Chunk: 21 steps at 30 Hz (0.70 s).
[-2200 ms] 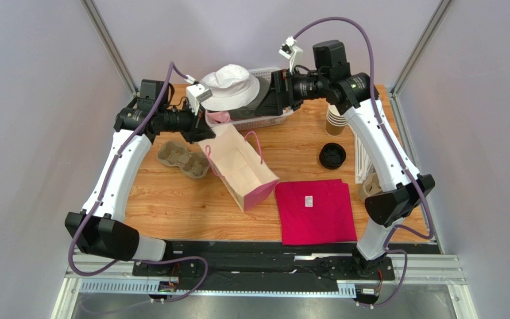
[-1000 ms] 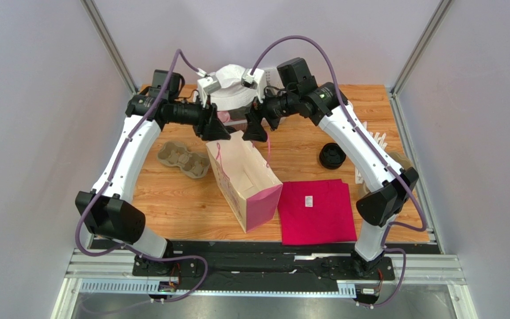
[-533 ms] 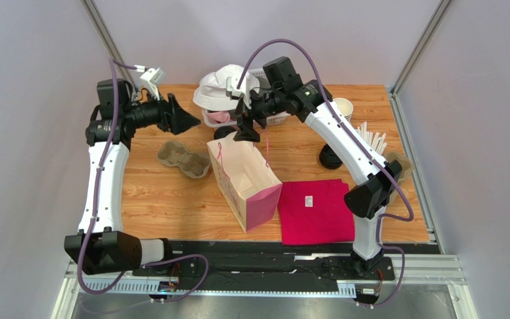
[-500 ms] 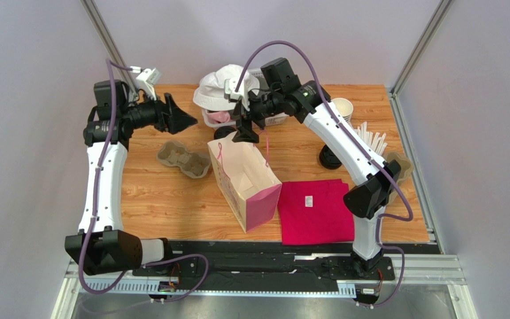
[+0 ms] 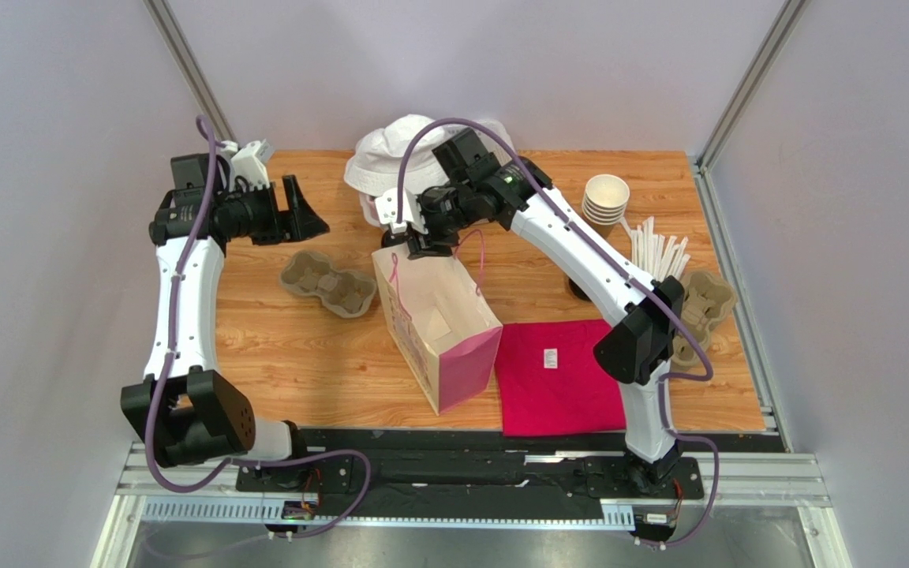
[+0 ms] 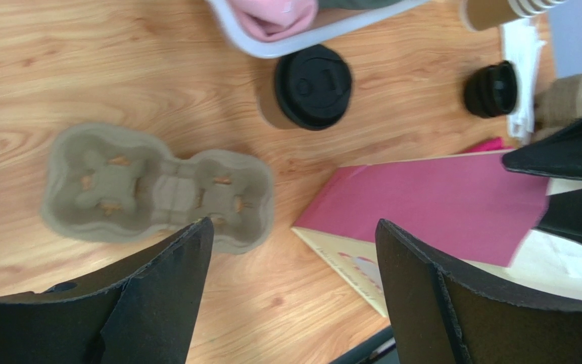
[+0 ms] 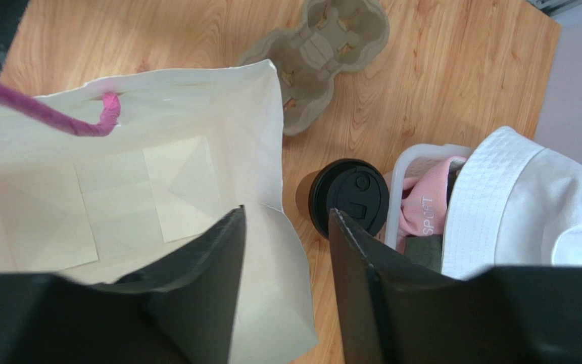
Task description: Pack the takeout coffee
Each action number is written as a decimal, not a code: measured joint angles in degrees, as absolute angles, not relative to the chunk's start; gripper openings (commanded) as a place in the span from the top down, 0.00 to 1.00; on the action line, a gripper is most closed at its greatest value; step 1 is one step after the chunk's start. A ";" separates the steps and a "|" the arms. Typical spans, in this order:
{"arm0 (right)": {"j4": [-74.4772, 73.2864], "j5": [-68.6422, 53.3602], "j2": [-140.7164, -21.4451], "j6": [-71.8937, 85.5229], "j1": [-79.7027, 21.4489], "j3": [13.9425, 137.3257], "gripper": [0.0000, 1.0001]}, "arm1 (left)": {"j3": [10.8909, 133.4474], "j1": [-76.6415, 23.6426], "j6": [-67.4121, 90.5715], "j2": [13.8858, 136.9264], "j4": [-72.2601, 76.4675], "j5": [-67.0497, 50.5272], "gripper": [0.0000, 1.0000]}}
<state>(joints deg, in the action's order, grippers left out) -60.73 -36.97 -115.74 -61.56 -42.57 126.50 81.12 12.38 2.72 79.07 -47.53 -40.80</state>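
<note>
the small tan paper cup with a round black plastic lid (image 7: 347, 197) stands upright on the wooden table (image 5: 305, 355), just past the far rim of the open pink-and-white paper bag (image 5: 442, 320) and close beside a white plastic basket (image 7: 404, 171). the right gripper (image 7: 286, 216) straddles that rim, fingers parted, pinching nothing. left of the bag, the left gripper (image 6: 294, 227) hangs spread wide and empty over a grey-brown pulp cup tray (image 6: 157, 189).

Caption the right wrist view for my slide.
Open right gripper straddles the paper bag rim; the takeout coffee stands beside it.
</note>
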 measured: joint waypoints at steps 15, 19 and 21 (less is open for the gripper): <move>-66.35 -26.96 -116.71 -55.02 -42.57 131.33 1.00 | 97.41 18.26 -12.27 106.37 -55.59 -34.35 0.02; -67.40 -25.47 -116.62 -50.41 -42.48 131.07 1.00 | 98.78 19.73 -15.70 111.63 -56.01 -33.80 0.14; -67.46 -25.36 -116.44 -48.14 -42.22 130.52 1.00 | 98.76 20.05 -16.97 113.23 -56.05 -33.82 0.18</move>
